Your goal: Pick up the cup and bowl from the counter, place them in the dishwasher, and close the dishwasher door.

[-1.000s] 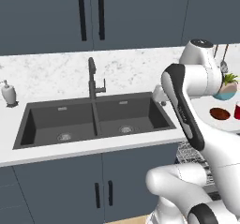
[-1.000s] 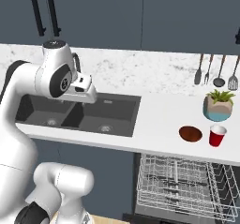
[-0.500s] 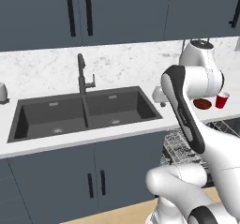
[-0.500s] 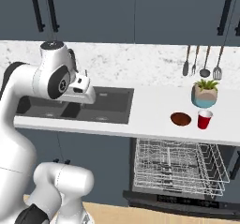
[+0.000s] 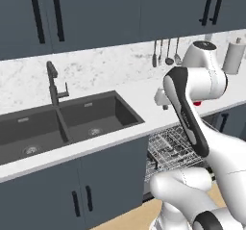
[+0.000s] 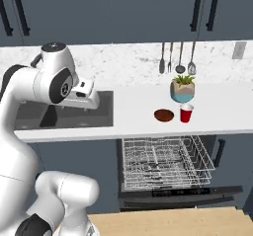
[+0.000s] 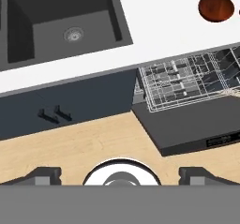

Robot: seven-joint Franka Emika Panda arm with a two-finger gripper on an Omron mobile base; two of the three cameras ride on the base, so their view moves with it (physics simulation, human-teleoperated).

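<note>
Approach step in hand: hand [image 7: 120, 174], fingers apart and empty, is well apart from cup [image 6: 186, 113] and bowl [image 6: 164, 115] side by side on counter [image 6: 133, 106]. Dishwasher [image 6: 165, 162] stands open. Next: reach toward cup.

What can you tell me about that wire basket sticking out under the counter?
It is the dishwasher's white wire rack, a grid of thin wires with rows of upright prongs, pulled out over the dishwasher door. That door, a flat dark panel, lies folded down just above the wooden floor. Nothing appears loaded in the rack. It sits below the white counter, roughly beneath the bowl and cup.
</note>
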